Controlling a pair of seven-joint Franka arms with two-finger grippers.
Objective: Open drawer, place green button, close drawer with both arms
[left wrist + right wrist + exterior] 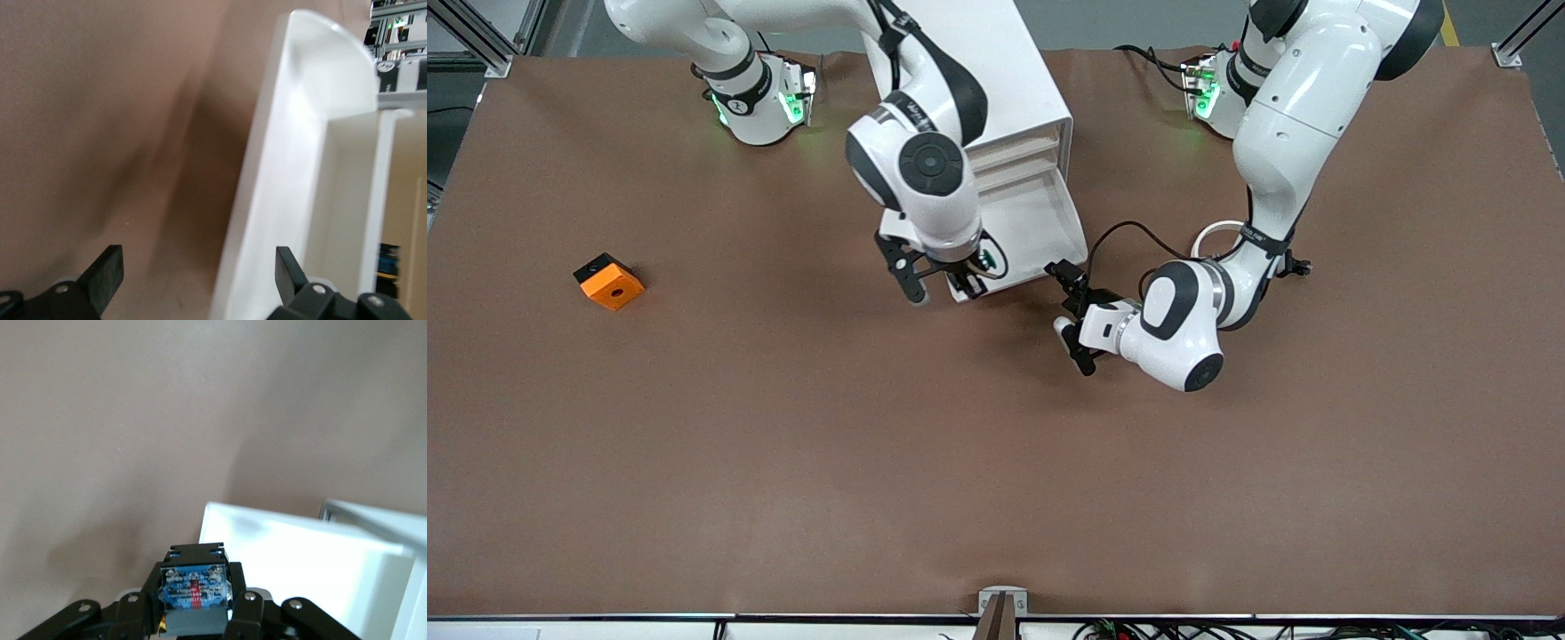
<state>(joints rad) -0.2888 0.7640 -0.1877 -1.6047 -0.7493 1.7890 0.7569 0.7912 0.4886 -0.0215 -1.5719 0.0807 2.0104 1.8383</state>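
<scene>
The white drawer [1049, 227] stands pulled out of the white cabinet [1014, 80] toward the front camera. My right gripper [967, 281] hangs over the drawer's front edge, shut on the button [984, 260], whose green cap shows. In the right wrist view the button [194, 585] shows its blue base between the shut gripper [194, 603], with the drawer [300, 567] just past it. My left gripper [1072, 316] is open, low by the drawer's front corner toward the left arm's end. In its wrist view the left gripper [197, 267] holds nothing, beside the drawer front [287, 173].
An orange square block [611, 284] with a black part at its corner lies toward the right arm's end of the brown table [783, 462]. A white curved ring [1213, 233] and a small dark part [1295, 265] are fixed to the left arm.
</scene>
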